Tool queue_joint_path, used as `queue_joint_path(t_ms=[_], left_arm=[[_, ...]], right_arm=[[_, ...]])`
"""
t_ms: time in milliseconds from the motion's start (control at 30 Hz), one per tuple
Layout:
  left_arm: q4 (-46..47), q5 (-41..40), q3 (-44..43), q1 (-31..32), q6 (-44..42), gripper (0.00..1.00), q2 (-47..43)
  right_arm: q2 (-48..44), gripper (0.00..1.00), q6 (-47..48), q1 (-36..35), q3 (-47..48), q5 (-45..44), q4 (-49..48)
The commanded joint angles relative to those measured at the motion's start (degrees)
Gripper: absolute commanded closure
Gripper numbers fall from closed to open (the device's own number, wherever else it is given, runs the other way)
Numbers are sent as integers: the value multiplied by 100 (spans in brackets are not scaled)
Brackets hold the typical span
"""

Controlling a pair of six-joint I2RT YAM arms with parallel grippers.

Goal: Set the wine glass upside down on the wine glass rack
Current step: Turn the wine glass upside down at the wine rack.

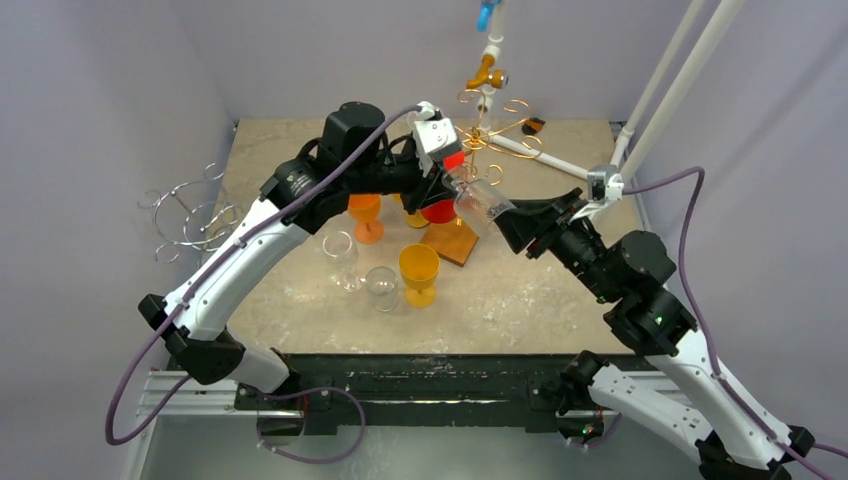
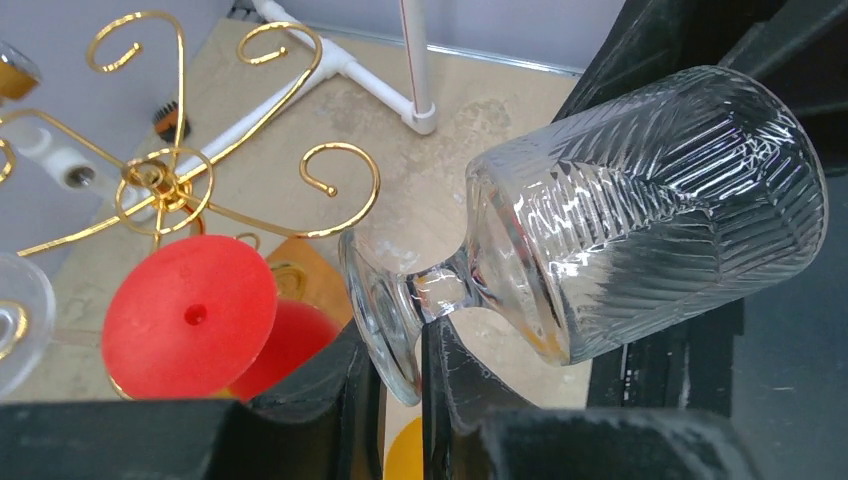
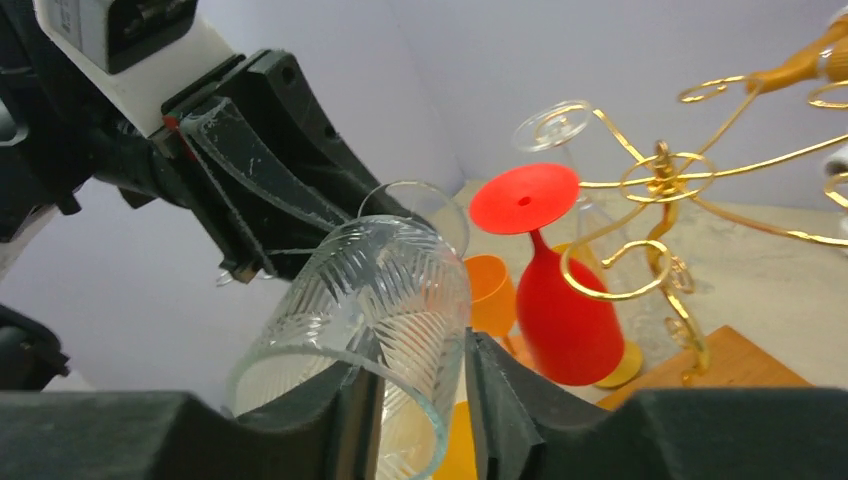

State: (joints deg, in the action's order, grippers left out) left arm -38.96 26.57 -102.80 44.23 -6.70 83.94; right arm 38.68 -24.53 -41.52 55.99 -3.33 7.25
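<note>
A clear cut-glass wine glass [image 1: 482, 205] lies on its side in the air, held between my two arms just in front of the gold wire rack [image 1: 480, 135]. My left gripper [image 1: 443, 183] is shut on the edge of the glass's foot [image 2: 385, 320], as its wrist view [image 2: 402, 370] shows. My right gripper [image 1: 512, 215] straddles the bowl's wall at the rim [image 3: 422, 390], one finger inside the bowl and one outside. The outer finger [image 3: 500, 390] touches the wall and a gap remains at the inner one. The bowl [image 3: 370, 300] fills the lower left of the right wrist view.
A red glass [image 1: 440, 210] hangs upside down on the gold rack, which stands on a wooden base [image 1: 455, 243]. Orange [image 1: 365, 215], yellow [image 1: 418, 270] and two clear glasses [image 1: 340, 255] stand on the table. A silver rack [image 1: 190, 215] is at the left, white pipes [image 1: 560, 160] at the back right.
</note>
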Motion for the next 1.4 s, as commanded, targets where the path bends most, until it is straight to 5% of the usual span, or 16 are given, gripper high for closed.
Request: queue_joint_path(t_ms=[0,300,533,1367], left_arm=[[-25,217,-391,112,-1485,100,-123],[71,-746,-15,119,-3851,100,-684],[660,-620,652,155,-5099,100,-1252],[1927,-629,1508,735,-6446,100,-1925]], right_arm=[[200,52,-338,-41,368,749,160],[446,1,407,-45,1299,1854,2382],[998,1,941,-41,2425,2318,3282],[1648,1,162,-60,719,2983,-362]])
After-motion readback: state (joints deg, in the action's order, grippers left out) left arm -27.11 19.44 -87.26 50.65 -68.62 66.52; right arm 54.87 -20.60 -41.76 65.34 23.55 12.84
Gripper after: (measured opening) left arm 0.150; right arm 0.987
